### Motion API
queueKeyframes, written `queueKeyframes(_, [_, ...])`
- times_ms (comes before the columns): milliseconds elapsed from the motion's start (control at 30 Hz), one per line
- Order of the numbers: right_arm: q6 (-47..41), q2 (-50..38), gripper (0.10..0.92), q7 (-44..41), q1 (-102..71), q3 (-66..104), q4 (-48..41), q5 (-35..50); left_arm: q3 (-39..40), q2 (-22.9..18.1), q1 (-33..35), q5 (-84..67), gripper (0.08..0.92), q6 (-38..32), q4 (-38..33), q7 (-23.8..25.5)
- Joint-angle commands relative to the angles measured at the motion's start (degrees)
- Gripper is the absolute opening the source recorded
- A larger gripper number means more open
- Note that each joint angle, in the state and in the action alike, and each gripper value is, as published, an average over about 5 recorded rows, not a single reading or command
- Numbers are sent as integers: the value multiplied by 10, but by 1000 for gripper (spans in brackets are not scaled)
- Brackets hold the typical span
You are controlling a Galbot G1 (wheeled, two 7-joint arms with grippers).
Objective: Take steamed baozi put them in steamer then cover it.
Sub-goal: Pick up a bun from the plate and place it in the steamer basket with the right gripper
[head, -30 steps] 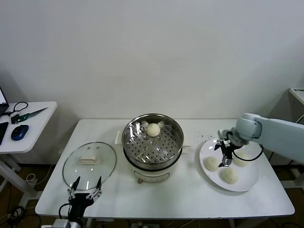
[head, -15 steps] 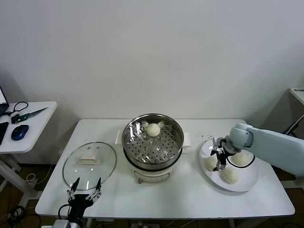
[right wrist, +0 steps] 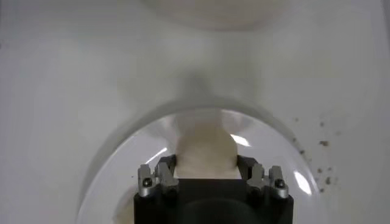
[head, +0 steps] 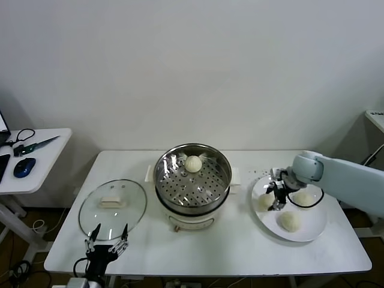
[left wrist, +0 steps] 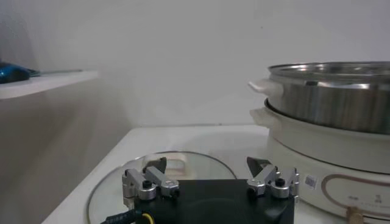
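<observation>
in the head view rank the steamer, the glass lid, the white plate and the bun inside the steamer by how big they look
1. Steamer, largest.
2. White plate and glass lid: they look about alike, so I won't rank them against each other.
3. Bun in the steamer, clearly smallest.

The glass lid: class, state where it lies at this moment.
In the head view the glass lid lies flat on the table at the robot's left, beside the steamer, with the open left gripper just in front of it.
</observation>
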Motion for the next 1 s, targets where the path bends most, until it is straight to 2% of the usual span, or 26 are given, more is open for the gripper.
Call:
queueKeyframes(33, [13,63,670,-62,346,-198,42,155,1,1,0,1,823,1,-1,0])
queueKeyframes(200, [-11,139,670,-63,426,-183,63,261,3,5,-3,1,823,2,-3,1])
queueKeyframes(433, [-85,267,670,19,329,-81,73,331,2,11,-4,-5,823,3,-8,1])
queueKeyframes(667, [-104,382,670,47,218,-67,14,305,-2,15,0,-7,823,2,-14,0])
queueKeyframes(1000, [-105,430,670,60,111,-72,-77,222,0,10,4,-4,823,-3,-13,-1])
